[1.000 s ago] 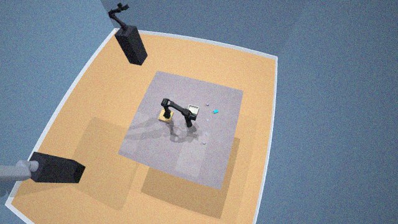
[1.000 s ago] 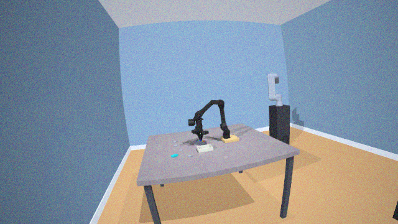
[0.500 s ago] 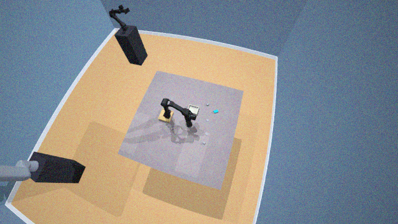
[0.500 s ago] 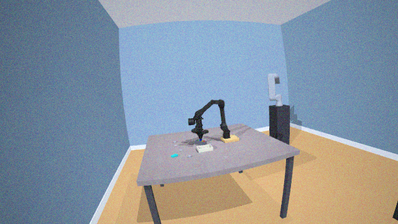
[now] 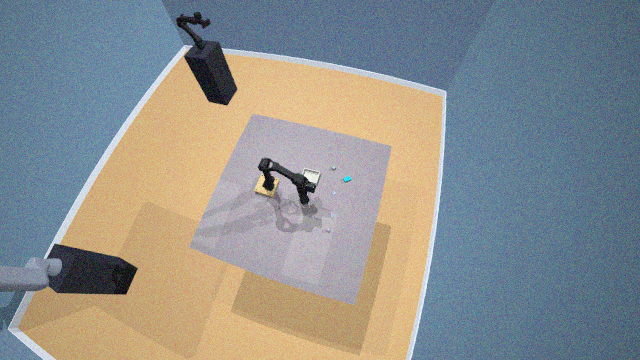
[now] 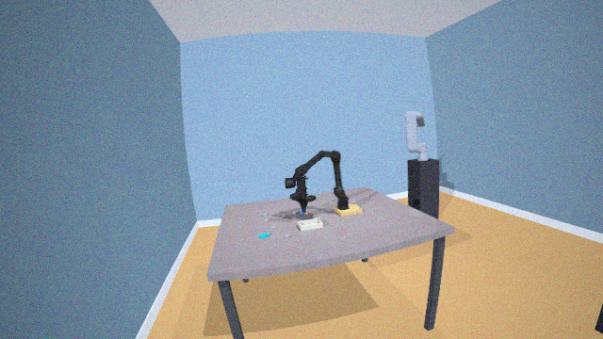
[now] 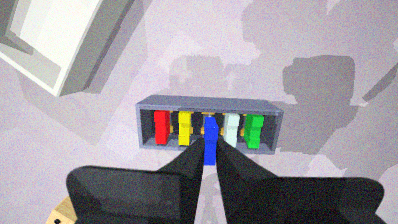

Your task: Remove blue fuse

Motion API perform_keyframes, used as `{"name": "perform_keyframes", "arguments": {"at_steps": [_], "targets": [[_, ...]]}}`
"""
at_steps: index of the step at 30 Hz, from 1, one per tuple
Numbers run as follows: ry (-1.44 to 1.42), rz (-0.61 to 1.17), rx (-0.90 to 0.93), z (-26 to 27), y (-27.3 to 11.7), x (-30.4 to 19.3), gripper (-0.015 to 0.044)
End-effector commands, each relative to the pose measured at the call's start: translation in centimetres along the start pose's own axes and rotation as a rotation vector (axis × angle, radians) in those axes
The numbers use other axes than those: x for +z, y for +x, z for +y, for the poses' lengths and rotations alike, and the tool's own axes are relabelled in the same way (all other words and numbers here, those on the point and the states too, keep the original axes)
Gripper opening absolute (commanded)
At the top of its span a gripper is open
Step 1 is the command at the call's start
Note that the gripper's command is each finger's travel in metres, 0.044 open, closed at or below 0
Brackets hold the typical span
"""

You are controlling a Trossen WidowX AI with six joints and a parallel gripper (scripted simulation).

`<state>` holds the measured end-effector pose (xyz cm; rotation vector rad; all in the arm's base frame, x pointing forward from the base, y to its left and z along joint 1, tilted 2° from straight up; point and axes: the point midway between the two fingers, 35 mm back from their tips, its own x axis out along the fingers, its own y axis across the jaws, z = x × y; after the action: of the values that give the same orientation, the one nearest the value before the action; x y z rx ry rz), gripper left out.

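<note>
Your hand (image 7: 210, 150) is clamped on the blue fuse (image 7: 210, 137), its two dark fingers pinching the fuse from either side in the wrist view. The blue fuse sits in line with the middle slot of the grey fuse block (image 7: 209, 104) and reaches nearer the camera than its neighbours, its lower end overlapping the block's near rim; you cannot tell from these views whether its foot has cleared the slot. Watch the margins on both sides: the yellow fuse (image 7: 184, 128) stands just beside the blue one on the left and the white fuse (image 7: 231, 129) just beside it on the right, with only thin gaps between them and your fingertips. Further out sit the red fuse (image 7: 161, 127) at the left end and the green fuse (image 7: 254, 131) at the right end, each close to the block's end wall. The tray (image 7: 57, 37) lies up and to the left of the block in the wrist view, apart from it, with a strip of bare bench (image 7: 310, 40) between its near corner and the block's left end. In the exterior view the tray (image 6: 310, 224) sits just in front of the hand (image 6: 303, 207), and a small cyan piece (image 6: 264, 235) lies well apart to the left of it.
</note>
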<state>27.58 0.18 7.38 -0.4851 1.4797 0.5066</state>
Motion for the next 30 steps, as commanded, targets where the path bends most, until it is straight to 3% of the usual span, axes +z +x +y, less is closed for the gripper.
{"name": "perform_keyframes", "arguments": {"at_steps": [1,30], "targets": [[-0.003,-0.006,0.0,0.0,-0.3,0.1,0.0],[-0.004,-0.007,0.002,0.0,-2.5,0.1,0.0]]}}
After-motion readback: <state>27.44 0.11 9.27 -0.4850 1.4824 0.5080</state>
